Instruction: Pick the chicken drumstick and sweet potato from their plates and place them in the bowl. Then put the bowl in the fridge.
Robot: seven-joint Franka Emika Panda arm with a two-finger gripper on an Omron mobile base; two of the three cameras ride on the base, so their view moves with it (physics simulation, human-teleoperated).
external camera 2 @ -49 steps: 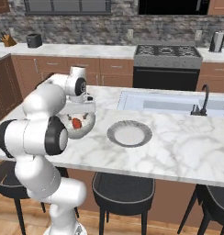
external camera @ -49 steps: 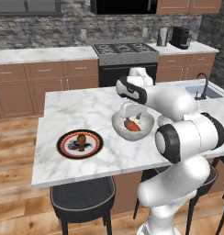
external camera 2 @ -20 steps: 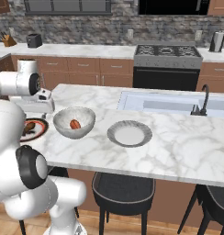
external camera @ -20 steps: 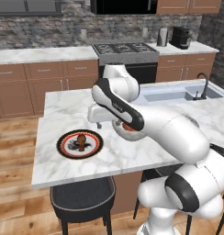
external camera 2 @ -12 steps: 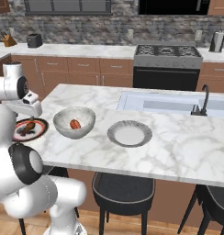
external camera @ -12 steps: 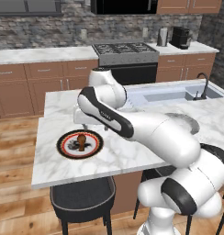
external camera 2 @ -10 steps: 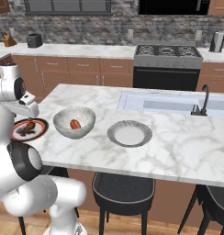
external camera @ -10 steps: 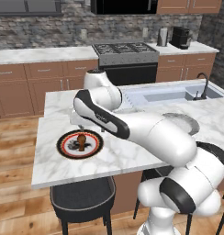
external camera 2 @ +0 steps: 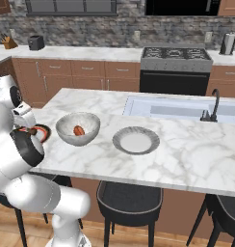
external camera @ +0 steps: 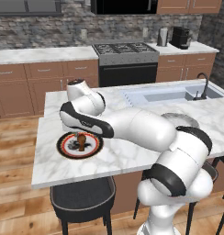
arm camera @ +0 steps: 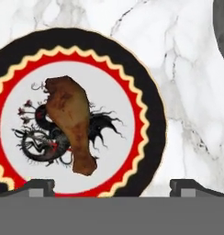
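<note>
The sweet potato (external camera 2: 79, 130) is lying in the bowl (external camera 2: 66, 136). The gripper (arm camera: 112, 186) is hanging spread wide over the chicken drumstick (arm camera: 71, 122), holding nothing

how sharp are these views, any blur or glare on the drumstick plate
Hand view: crisp, chicken drumstick and patterned plate evenly lit, no glare. Left base view: softer, plate partly hidden behind the arm. Right base view: sweet potato in the bowl clear, faint shadow.

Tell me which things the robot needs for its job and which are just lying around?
Needed: brown chicken drumstick on the red-rimmed patterned plate; orange sweet potato in the deep whitish bowl; plain grey plate; open claw.
Lying around: black stove, sink tap, dark stools.
</note>
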